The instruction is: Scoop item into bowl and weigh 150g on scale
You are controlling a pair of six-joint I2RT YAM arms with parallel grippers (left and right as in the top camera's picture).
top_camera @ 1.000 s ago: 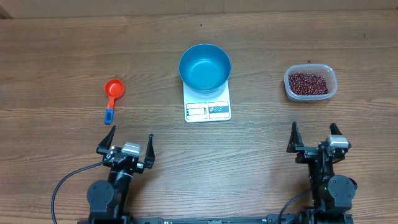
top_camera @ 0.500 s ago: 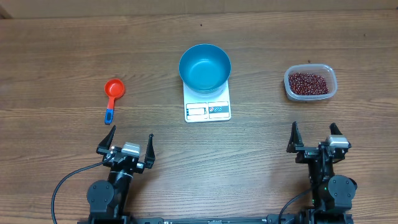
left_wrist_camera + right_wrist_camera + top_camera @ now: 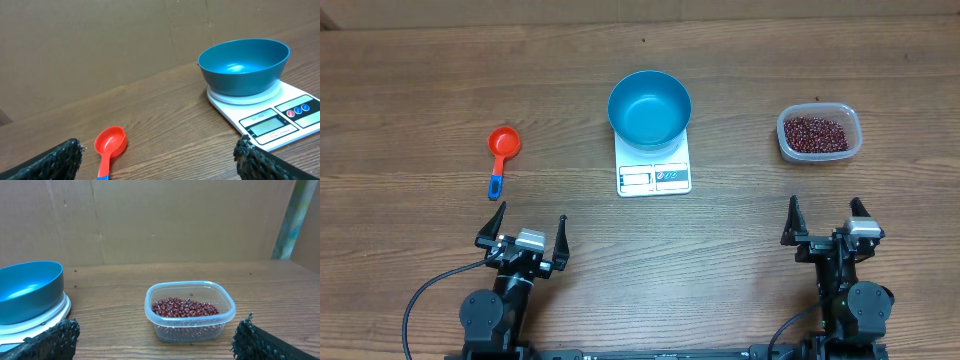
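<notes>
At the middle of the wooden surface (image 3: 420,80) the white kitchen scale (image 3: 655,177) carries the bright blue bowl (image 3: 650,108) on its platform; the bowl is round, deep and smooth-rimmed, and its inside shows only blue. The dark red-brown beans (image 3: 817,133) lie as a loose maroon heap in a clear rounded-square plastic tub (image 3: 783,135), well apart from the scale on its right. A red measuring scoop (image 3: 502,148) with a blue handle tip lies flat, well apart from the scale on its left, cup end toward the far edge. The left pincer (image 3: 531,215) sits nearer than the scale and to its left, well above the surface, its two black fingers (image 3: 50,162) spread wide with nothing between them. The right pincer (image 3: 824,205) sits nearer than the scale and to its right, in line with the tub, likewise spread wide and holding nothing. The scale's front panel has a small display window, a label block, and one red and two blue round buttons; the print and the display are too small to read.
</notes>
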